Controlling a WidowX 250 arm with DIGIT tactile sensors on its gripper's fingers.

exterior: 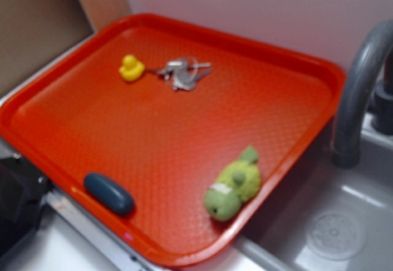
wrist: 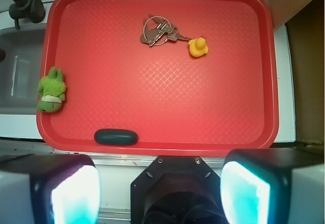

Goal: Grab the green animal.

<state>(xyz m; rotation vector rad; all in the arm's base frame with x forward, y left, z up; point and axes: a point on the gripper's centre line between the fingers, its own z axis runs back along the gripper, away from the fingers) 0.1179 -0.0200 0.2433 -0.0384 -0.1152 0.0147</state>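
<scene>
Red textured tray (exterior: 184,148) resting partly over a grey sink (exterior: 344,228) with a curved faucet (exterior: 359,93), against a pale wall. The green animal (exterior: 233,185) lies at the tray's sink-side edge, well apart from the yellow duck (exterior: 131,67), keys (exterior: 181,73) and dark blue oval object (exterior: 108,193). Gripper (wrist: 160,193), fingers spread apart, hangs above the tray's near rim, holding nothing.

Tool (wrist: 160,183) hung high w/ jaws spread wide apart, nothing btwn them; both fingers (wrist: 71,193) pointed straight down.
</scene>
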